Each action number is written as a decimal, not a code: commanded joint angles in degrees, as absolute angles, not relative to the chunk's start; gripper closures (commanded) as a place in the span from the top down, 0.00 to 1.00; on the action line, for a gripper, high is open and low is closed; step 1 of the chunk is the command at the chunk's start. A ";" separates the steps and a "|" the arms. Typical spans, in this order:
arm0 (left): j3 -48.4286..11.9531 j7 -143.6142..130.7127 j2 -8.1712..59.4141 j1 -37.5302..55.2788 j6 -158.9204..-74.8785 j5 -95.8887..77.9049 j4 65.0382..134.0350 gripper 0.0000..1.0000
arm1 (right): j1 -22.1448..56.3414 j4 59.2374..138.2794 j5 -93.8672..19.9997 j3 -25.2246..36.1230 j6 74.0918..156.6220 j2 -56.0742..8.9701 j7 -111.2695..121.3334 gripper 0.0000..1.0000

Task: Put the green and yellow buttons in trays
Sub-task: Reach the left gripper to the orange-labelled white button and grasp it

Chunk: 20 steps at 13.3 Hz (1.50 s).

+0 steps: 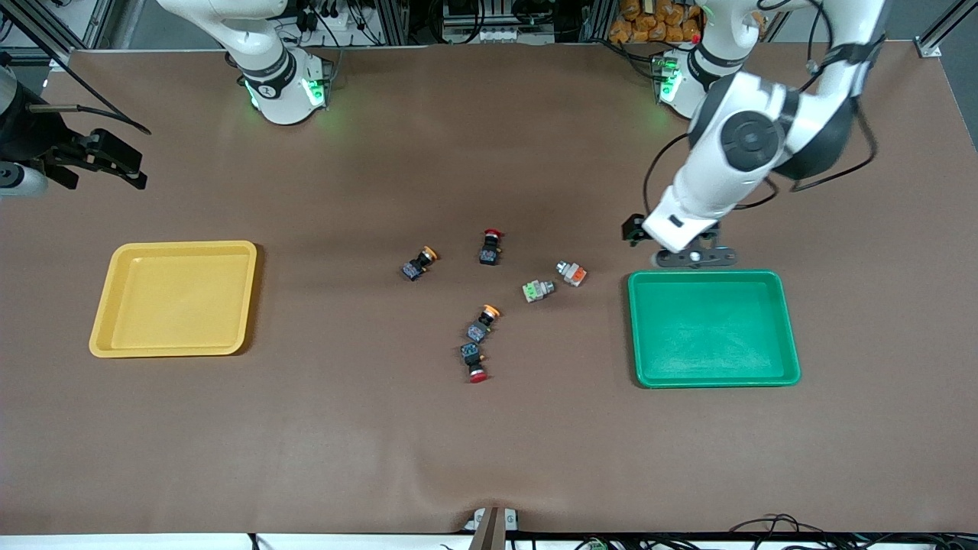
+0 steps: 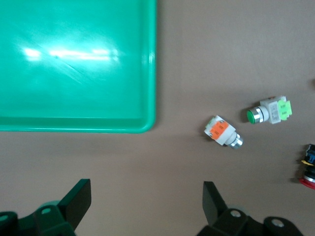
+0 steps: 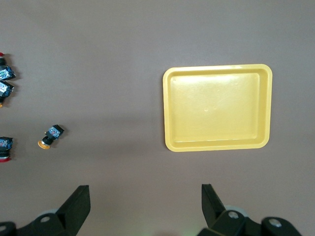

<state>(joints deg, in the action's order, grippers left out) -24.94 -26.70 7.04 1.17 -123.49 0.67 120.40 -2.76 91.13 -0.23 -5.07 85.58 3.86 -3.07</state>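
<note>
Buttons lie loose on the counter [image 1: 489,458] between the empty yellow tray [image 1: 103,328] and green tray [image 1: 787,328]. Right gripper [image 3: 142,209] waits, jaws spread. Left gripper [image 2: 147,206], jaws released, hovers near the white button [image 1: 537,290] with the orange block; next move likely calls for descending onto it.

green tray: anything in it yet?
Empty. The shallow green plastic tray shows only bare floor in the front view; all six push-button switches lie on the brown table.

Six small buttons [image 1: 489,305] lie mid-worktop [image 1: 306,428] between a yellow tray [image 1: 103,325] and a green tray [image 1: 787,336].
</note>
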 commanded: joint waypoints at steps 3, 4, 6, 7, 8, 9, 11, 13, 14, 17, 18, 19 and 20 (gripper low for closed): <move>-25.93 -24.88 13.78 3.41 -125.77 1.05 120.50 1.00 | -4.04 91.23 -1.32 -5.63 85.17 4.48 -2.37 1.00; -25.93 -24.79 14.76 4.91 -126.38 2.10 120.41 1.00 | -4.13 91.23 -1.32 -5.63 85.17 4.48 -2.37 1.00; -26.01 -24.70 17.65 6.41 -129.19 7.19 120.41 1.00 | -4.13 91.14 -1.32 -5.63 85.17 4.48 -2.37 1.00; -26.02 -24.52 19.32 7.20 -130.59 8.16 120.41 1.00 | -4.04 91.14 -1.32 -5.63 85.17 4.40 -2.46 1.00; -26.02 -24.43 20.73 8.34 -133.04 8.61 120.41 1.00 | -3.87 91.06 -1.32 -5.63 85.34 4.22 -2.46 1.00; -26.02 -24.43 22.13 9.22 -135.42 8.61 120.41 1.00 | -3.95 90.88 -1.32 -5.63 85.34 4.04 -2.46 1.00; -26.02 -24.35 25.12 9.84 -137.19 8.88 119.01 1.00 | -4.04 90.88 -1.32 -5.63 85.17 4.04 -2.46 1.00; -26.02 -23.65 28.20 11.33 -137.37 9.84 116.82 1.00 | -4.04 90.79 -1.23 -5.63 85.17 4.04 -2.63 1.00; -26.02 -23.64 28.56 11.77 -137.37 10.37 116.28 1.00 | -4.04 90.79 -1.23 -5.63 85.25 3.96 -2.90 1.00; -25.93 -23.64 30.75 11.78 -137.37 10.89 114.09 1.00 | -4.13 90.44 -1.06 -5.63 85.60 3.34 -2.90 1.00; -25.93 -23.56 31.54 11.69 -137.46 12.55 113.47 1.00 | -4.22 90.09 -1.05 -5.63 85.61 3.25 -2.81 1.00; -25.93 -23.64 32.60 11.34 -137.46 14.57 112.77 1.00 | -4.22 89.83 -0.71 -5.63 85.61 1.95 -2.55 1.00; -25.93 -23.64 33.65 11.16 -137.46 16.42 112.24 1.00 | -3.87 88.43 -0.27 -5.63 85.52 0.45 -2.29 1.00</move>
